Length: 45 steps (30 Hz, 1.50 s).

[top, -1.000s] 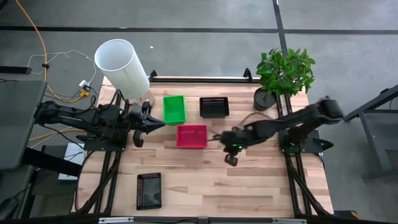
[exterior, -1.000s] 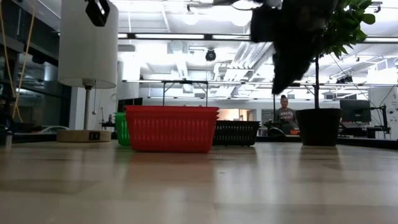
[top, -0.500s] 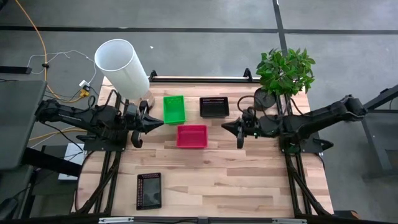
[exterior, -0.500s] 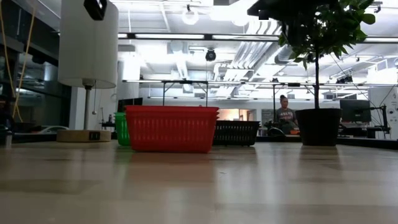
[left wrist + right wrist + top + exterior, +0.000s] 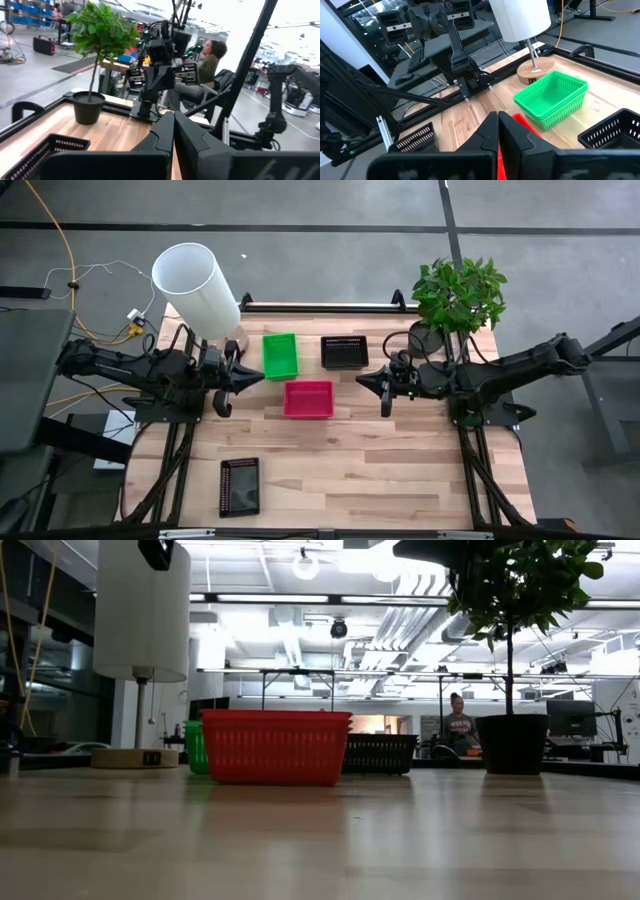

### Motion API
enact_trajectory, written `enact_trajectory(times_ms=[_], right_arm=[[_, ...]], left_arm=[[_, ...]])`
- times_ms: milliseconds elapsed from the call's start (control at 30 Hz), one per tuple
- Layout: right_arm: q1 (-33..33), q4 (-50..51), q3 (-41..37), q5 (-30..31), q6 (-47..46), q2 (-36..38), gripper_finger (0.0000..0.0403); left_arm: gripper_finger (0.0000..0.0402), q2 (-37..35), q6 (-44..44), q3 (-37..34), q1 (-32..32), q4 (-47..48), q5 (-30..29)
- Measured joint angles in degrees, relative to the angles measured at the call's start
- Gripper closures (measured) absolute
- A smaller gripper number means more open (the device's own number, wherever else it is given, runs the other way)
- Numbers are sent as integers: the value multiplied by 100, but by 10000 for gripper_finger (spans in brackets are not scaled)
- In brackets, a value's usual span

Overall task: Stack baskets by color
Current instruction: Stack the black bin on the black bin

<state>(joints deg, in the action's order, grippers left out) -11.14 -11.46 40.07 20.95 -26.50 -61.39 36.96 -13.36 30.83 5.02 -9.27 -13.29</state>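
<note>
A pink basket sits mid-table, with a green basket and a black basket behind it. Another black basket lies near the front left. In the low view the pink basket stands in front of the green one and the black one. My left gripper hovers shut, left of the pink basket, pointing level toward the right. My right gripper hovers shut, right of the pink basket, pointing level toward the left. Both wrist views show closed fingers with nothing between them.
A tall white cylinder on a round wooden base stands at the far left corner. A potted plant stands at the far right corner. A person sits in the room beyond the table. Bare wood stretches across the table's near half.
My right gripper has risen from low beside the pink basket's right side and drawn a little toward the far edge. It has tipped from pointing down to pointing about level, staying shut. Over the last half second it has held still. The baskets have not moved.
</note>
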Motion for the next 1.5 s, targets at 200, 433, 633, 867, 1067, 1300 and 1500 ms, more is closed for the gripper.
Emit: enact_trajectory(times_ms=[200, 433, 633, 867, 1067, 1300, 1500], right_arm=[[0, 0, 0, 37, 0, -2, 403], [0, 0, 0, 70, 0, -2, 402], [0, 10, 0, 66, 0, -4, 402], [0, 225, 0, 57, 0, -4, 402], [0, 315, 0, 52, 0, -5, 402], [0, 418, 0, 52, 0, -7, 402], [26, 514, 2, 48, 0, -7, 402]], left_arm=[[401, 1, -97, 0, 0, -50, -130], [353, 190, -1451, 279, 70, 648, 357], [272, 588, -2993, 431, 780, 1968, 1431], [222, 1228, -5198, 433, 2465, 3239, 1370], [220, 1850, -7766, 433, 3906, 3690, 898], [220, 2782, -10366, 433, 4996, 4142, 470], [220, 3498, -10786, 433, 5002, 3704, 300]])
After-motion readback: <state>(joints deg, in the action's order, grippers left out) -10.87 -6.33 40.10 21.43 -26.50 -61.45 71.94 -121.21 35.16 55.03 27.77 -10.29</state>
